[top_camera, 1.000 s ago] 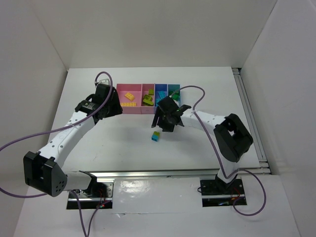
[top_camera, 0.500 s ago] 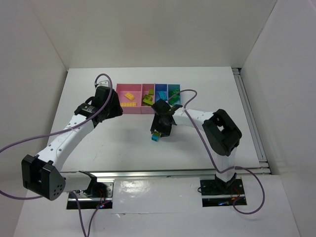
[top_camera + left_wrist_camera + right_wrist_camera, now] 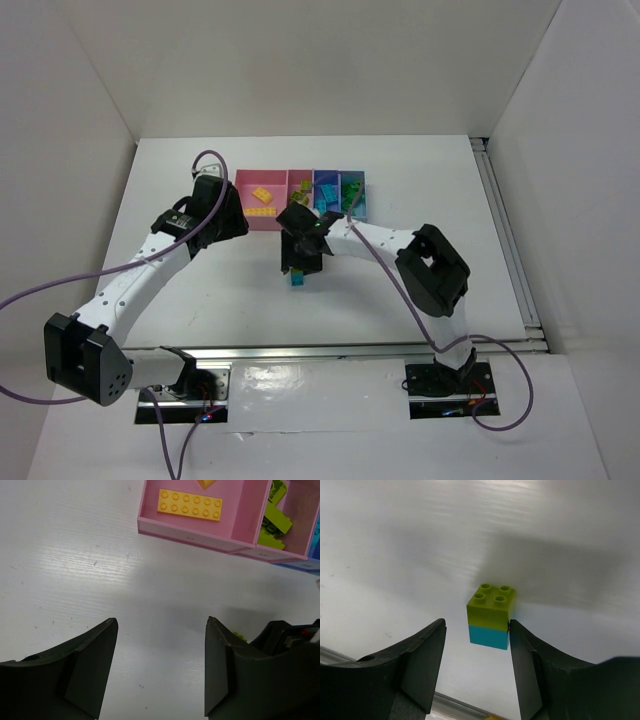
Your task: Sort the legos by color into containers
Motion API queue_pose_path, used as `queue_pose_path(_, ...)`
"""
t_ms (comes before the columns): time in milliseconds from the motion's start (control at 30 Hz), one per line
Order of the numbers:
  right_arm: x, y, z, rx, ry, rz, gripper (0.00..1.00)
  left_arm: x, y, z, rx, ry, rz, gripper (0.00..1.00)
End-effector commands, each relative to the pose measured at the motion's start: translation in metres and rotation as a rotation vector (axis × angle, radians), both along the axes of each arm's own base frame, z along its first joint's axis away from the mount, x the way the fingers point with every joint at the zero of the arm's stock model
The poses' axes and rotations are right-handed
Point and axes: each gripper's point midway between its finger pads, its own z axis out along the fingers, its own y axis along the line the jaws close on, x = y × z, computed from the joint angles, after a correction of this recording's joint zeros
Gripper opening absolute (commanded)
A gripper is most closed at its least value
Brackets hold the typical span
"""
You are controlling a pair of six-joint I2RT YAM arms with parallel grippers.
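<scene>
we see a white table (image 3: 200,190), faintly scuffed, boxed in by plain white walls (image 3: 330,60) at the back and on both sides. a silver metal rail (image 3: 507,240) runs along its right edge, and a shiny metal strip (image 3: 320,352) lines its near edge.

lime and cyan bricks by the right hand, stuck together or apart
Stuck together and lying on their side: the lime brick sits squarely against the cyan brick, studs toward the containers, on the table between the fingers of the right hand.

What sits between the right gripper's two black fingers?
A lime green studded plastic brick joined to a cyan brick, lying on its side on the white table; the right wrist view shows it.
</scene>
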Motion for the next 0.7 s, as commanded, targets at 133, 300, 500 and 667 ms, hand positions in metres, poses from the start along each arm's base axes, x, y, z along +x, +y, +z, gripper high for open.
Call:
queue_pose_path(133,0.022,0.034,0.038,0.010,-0.223,0.174,0.64,-0.007,0.008,-0.003,0.006,0.012,0.035,0.71)
queue_pose_path(300,0.033,-0.017,0.071,-0.034,-0.351,0.068,0.70,-0.021,-0.029,-0.023,-0.105,0.138,-0.033,0.75)
queue_pose_path(500,0.035,-0.079,0.061,-0.075,-0.334,-0.045,0.71,-0.045,-0.102,-0.071,-0.325,0.395,0.005,0.93)
queue_pose_path(667,0.038,-0.101,0.067,-0.063,-0.348,-0.082,0.71,-0.056,-0.123,-0.103,-0.362,0.560,0.108,0.94)
